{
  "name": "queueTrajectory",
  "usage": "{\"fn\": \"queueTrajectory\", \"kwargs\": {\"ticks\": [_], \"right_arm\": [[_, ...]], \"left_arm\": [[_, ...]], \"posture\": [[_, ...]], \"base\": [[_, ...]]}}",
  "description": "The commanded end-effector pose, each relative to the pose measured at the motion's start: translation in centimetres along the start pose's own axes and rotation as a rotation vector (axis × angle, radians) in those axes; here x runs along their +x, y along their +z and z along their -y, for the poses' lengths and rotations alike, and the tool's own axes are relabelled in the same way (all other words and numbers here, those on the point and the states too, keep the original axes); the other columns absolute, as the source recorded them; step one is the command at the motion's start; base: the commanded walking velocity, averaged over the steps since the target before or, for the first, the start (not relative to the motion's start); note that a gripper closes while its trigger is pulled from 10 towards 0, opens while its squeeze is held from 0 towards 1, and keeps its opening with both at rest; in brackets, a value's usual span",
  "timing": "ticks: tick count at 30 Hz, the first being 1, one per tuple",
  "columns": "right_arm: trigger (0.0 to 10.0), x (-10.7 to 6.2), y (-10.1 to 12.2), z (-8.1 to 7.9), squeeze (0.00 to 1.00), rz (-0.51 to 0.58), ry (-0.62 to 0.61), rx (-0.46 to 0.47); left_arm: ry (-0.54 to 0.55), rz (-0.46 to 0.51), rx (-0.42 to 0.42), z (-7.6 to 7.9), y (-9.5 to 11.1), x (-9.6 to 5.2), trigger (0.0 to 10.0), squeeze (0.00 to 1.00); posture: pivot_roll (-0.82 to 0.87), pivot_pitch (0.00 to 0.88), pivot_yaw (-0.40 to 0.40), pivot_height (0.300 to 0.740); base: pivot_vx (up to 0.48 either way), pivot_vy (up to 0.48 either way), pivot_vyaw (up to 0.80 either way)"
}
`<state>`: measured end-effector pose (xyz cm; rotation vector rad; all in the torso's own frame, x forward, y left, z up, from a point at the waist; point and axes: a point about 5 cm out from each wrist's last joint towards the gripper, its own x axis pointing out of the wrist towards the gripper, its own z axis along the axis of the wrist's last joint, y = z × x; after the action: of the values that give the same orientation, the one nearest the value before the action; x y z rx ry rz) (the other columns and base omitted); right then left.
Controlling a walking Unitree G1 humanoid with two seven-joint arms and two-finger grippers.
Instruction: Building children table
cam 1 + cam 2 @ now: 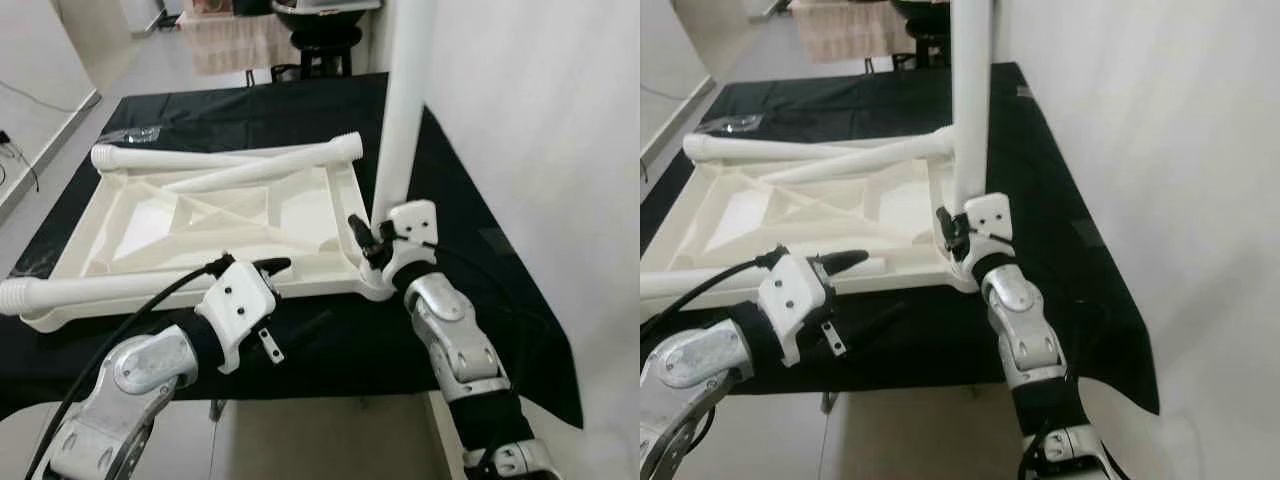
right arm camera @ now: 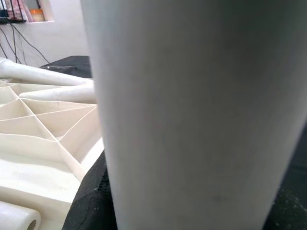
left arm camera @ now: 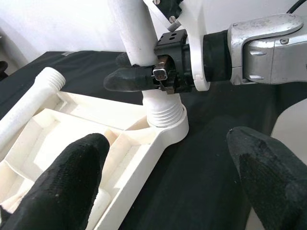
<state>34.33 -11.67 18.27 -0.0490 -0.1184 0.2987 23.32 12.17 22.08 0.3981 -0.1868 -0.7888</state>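
A: Nearest us, the left gripper [image 1: 262,268] hovers over the near rim of the upturned tabletop [image 1: 150,225], jaws spread wide and empty.

B: And the right gripper [image 3: 144,76]?

A: Jaws clamped on the upright leg [image 1: 405,110] just above its threaded foot, seated in the near-right corner socket [image 3: 168,127].

B: So its long axis is vertical, turning there. Other legs?

A: One loose leg [image 1: 220,158] lies along the far edge, another [image 1: 90,290] along the near-left on the upturned tabletop.

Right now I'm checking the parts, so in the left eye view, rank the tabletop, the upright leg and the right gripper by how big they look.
1. tabletop, upside down on the black cloth, looks largest.
2. upright leg, standing in its near corner socket.
3. right gripper, shut on that leg's base, looks smallest.
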Motion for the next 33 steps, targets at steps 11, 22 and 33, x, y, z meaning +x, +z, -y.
{"fn": "queueTrajectory", "kwargs": {"ticks": [11, 22, 33], "right_arm": [[10.0, -1.3, 3.1, -2.7, 0.0, 0.053, 0.463, 0.119], [10.0, -1.0, 3.2, -3.4, 0.0, 0.048, 0.532, 0.023], [10.0, -1.3, 0.8, -6.1, 0.0, -0.058, 0.626, -0.206]], "left_arm": [[0.015, 0.083, 0.003, -1.2, 0.5, 2.0, 10.0, 0.0], [0.042, 0.12, 0.007, -1.7, 1.0, 2.8, 10.0, 0.0], [0.098, 0.235, -0.023, -2.4, 2.9, 5.1, 10.0, 0.0]], "posture": [[0.03, 0.0, 0.039, 0.74], [0.03, 0.0, 0.025, 0.74], [0.02, 0.0, 0.025, 0.74]], "base": [[0.0, 0.0, 0.0], [0.0, 0.0, 0.0], [0.0, 0.0, 0.0]]}}
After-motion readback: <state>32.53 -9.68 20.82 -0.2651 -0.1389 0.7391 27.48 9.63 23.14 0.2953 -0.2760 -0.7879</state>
